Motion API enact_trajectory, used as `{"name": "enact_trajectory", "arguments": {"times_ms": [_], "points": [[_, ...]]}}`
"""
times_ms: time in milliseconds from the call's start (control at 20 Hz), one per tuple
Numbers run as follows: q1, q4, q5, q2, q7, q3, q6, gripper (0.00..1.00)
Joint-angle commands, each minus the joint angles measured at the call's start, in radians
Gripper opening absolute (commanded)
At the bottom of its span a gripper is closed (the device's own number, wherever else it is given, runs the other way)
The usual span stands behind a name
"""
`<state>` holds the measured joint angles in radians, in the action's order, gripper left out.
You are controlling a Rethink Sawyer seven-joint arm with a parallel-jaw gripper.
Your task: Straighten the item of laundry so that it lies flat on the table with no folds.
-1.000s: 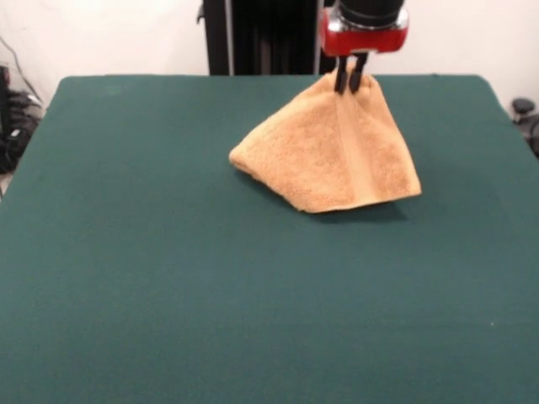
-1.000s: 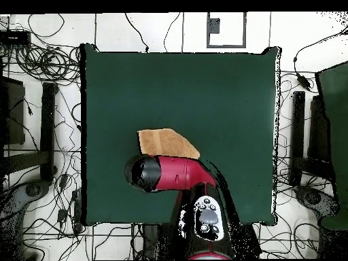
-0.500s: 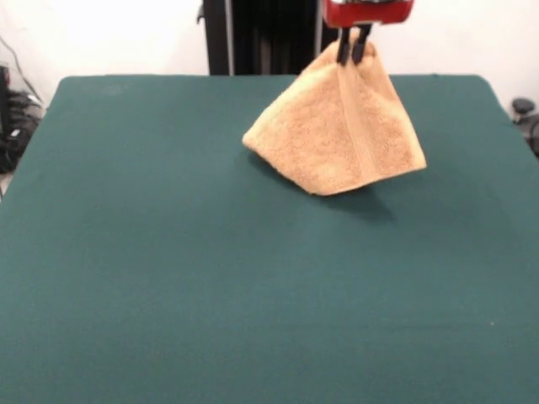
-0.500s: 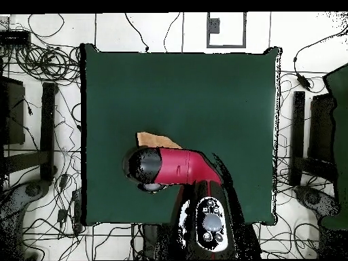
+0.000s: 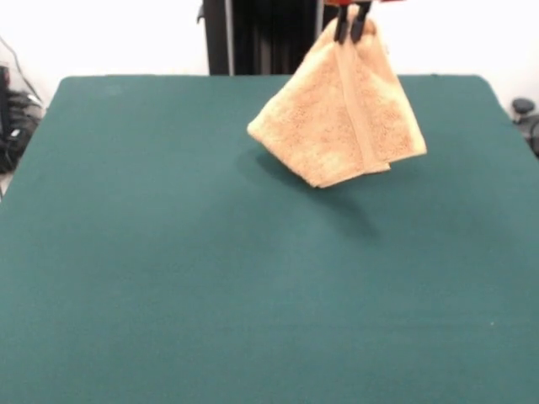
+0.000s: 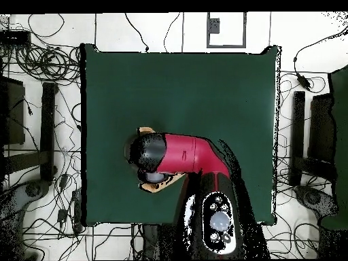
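Black finger tips of gripper (image 5: 351, 27) pinched together on one corner of towel (image 5: 341, 118), at top edge of front view. Terry cloth hangs in a cone from that corner, band stripe running down the middle, lower hem apparently clear of table (image 5: 168, 278) w/ shadow beneath. Likely lifted so weight pulls folds out before laying flat. Overhead: arm (image 6: 178, 155) covers most of cloth; only slivers show.
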<state>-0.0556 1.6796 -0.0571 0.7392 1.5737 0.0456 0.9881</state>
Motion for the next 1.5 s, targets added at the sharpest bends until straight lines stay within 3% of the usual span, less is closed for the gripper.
{"name": "enact_trajectory", "arguments": {"times_ms": [50,750,1150,1500], "points": [[-0.026,-0.118,0.050,-0.022,0.087,-0.104,0.227,0.00],[-0.094,-0.268,0.042,-0.039,0.036,-0.132,0.512,0.00],[-0.157,-0.435,-0.021,-0.076,-0.064,-0.179,0.715,0.00],[-0.185,-0.503,-0.066,-0.097,-0.107,-0.218,0.757,0.00]]}}
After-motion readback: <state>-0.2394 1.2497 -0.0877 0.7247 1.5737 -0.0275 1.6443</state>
